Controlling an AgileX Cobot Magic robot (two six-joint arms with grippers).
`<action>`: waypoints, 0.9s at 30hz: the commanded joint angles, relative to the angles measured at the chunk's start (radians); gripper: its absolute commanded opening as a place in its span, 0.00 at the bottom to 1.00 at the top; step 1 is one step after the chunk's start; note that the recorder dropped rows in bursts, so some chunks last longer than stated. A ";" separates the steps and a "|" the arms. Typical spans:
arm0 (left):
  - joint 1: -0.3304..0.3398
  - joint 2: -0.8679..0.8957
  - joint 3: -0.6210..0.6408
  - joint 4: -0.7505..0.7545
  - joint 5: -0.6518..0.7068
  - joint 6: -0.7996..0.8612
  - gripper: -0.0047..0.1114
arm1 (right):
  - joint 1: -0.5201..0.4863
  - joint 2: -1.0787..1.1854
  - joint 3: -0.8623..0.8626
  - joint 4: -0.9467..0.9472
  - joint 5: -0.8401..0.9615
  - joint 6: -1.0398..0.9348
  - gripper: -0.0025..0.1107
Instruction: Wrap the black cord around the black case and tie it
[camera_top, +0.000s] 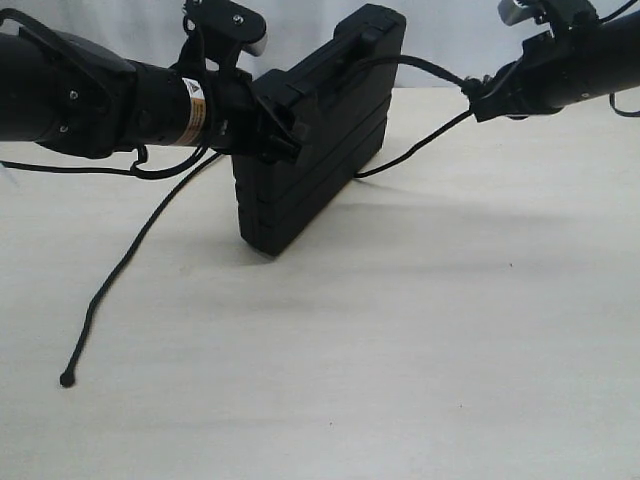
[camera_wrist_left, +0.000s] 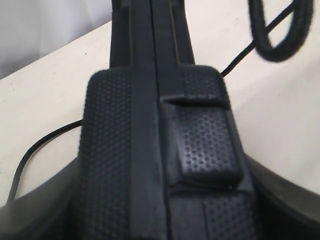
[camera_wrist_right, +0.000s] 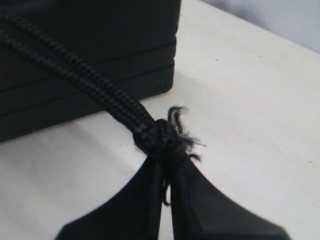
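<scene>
The left hand (camera_top: 285, 128) clamps the black case (camera_top: 340, 150), which stands on edge on the bench (camera_top: 400, 330). The right hand (camera_wrist_right: 166, 167) is pressed together on the black cord (camera_wrist_right: 85, 77), pinching its frayed knot (camera_wrist_right: 161, 135) just beside the case.

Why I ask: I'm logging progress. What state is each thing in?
black case: standing on edge, tilted, gripped.
black cord: draped over the case, not tied; one knotted end loose on the table.
left gripper: clamped on the case.
right gripper: shut on the cord's frayed knot.
</scene>
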 joint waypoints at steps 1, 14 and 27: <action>-0.007 -0.003 -0.001 -0.030 -0.029 -0.022 0.04 | -0.008 -0.011 0.040 0.019 -0.150 -0.005 0.06; -0.007 -0.003 -0.001 -0.046 -0.049 -0.022 0.04 | 0.095 -0.008 0.109 0.427 -0.391 -0.446 0.06; -0.007 -0.003 -0.001 -0.032 -0.082 -0.020 0.04 | 0.090 0.001 -0.048 -0.720 0.157 0.138 0.06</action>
